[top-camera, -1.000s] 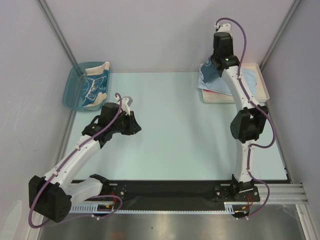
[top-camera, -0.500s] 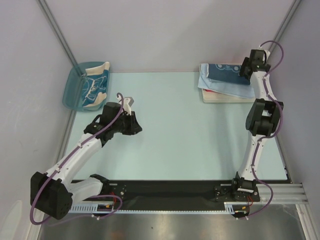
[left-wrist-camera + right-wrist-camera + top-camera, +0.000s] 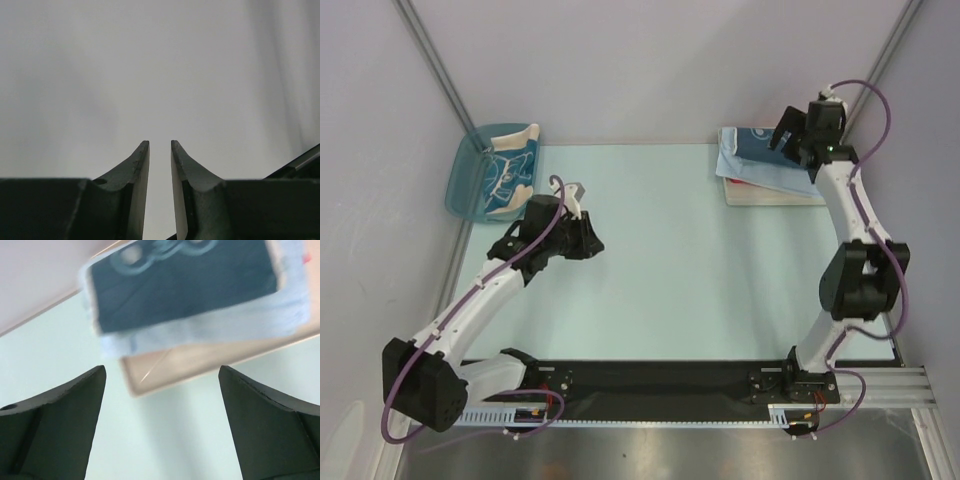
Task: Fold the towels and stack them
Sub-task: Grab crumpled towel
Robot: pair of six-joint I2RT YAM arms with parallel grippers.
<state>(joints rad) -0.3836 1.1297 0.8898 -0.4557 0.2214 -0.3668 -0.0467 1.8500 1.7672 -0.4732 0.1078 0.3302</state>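
Jaws gape on right gripper [image 3: 162,369] near soft folded towels [image 3: 185,287]; left gripper's [image 3: 160,144] barely parted.

counts — towels [image 3: 760,146] 4 | bin [image 3: 463,180] 1 | tray [image 3: 760,197] 1 | arms [image 3: 480,298] 2

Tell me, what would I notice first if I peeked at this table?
The dark-blue towel with pale swirls lies atop a light-blue towel on the cream tray at the far right, with the right gripper wide open facing it. At the far left, a blue bin holds a teal-blue, beige-edged towel.
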